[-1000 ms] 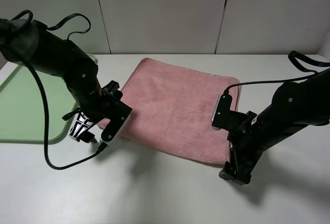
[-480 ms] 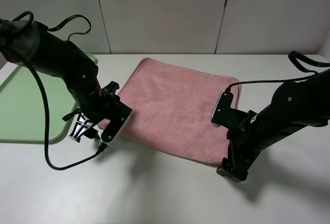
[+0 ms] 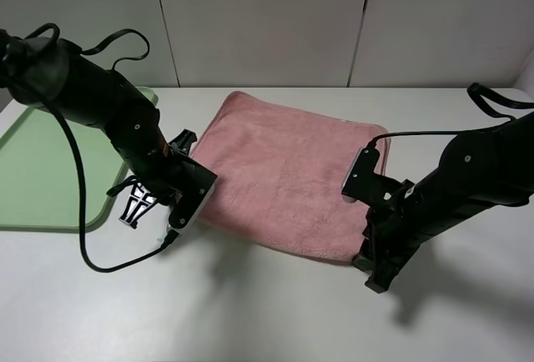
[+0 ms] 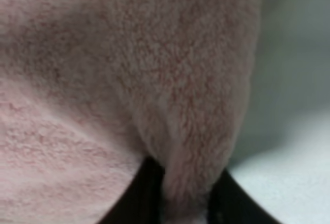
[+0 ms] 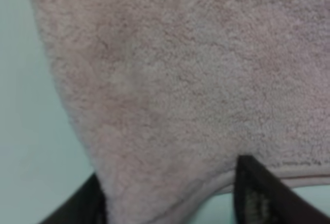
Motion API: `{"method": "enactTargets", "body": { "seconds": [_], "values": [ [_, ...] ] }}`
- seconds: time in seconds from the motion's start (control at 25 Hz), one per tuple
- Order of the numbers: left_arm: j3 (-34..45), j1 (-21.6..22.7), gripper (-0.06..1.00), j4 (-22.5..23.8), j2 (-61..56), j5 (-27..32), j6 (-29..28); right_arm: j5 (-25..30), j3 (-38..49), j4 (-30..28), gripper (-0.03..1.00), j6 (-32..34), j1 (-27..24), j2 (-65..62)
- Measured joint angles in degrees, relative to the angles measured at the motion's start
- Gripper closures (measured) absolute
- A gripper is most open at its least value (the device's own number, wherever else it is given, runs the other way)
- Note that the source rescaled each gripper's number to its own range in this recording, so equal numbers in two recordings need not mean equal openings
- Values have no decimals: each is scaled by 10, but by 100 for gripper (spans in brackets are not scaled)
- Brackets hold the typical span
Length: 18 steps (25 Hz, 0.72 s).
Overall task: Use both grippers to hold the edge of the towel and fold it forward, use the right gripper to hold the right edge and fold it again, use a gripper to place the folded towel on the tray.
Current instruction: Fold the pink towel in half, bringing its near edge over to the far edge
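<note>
The towel (image 3: 288, 174) lies flat and spread out on the white table (image 3: 250, 312), pink and fluffy, between my two arms. My left tool (image 4: 183, 206) is at the towel's near left corner. In the left wrist view its black fingers (image 4: 139, 198) are pressed in on a raised ridge of terry cloth that bunches up between them, so this tool is closed and gripping the towel. My right tool (image 5: 170, 198) is at the near right corner. Its two fingers (image 5: 258, 188) stand apart, one on either side of the rounded corner. The cloth between them lies smooth and unpinched, so this tool is open around the corner and is not clamping it. The edge of the towel (image 5: 301, 166) shows there as a thin stitched line running off beside one finger. The pale-green tray (image 3: 33, 178) sits on the table at the far left, behind my left arm and apart from the towel.
</note>
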Motion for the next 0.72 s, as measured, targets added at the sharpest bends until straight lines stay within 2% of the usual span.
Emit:
{"method": "enactTargets", "body": {
  "seconds": [0.08, 0.16, 0.24, 0.32, 0.36, 0.72],
  "values": [
    [0, 0, 90, 0, 2, -3, -1, 0, 0, 11, 51, 0, 0, 0],
    [0, 0, 93, 0, 3, -3, -1, 0, 0, 16, 59, 0, 0, 0],
    [0, 0, 94, 0, 3, -4, -2, 3, 0, 20, 72, 0, 0, 0],
    [0, 0, 94, 0, 3, -4, -2, 9, 0, 21, 93, 0, 0, 0],
    [0, 0, 94, 0, 3, -4, -2, 12, 0, 21, 97, 0, 0, 0],
    [0, 0, 94, 0, 1, -3, -2, 16, -1, 21, 97, 0, 0, -2]
  ]
}}
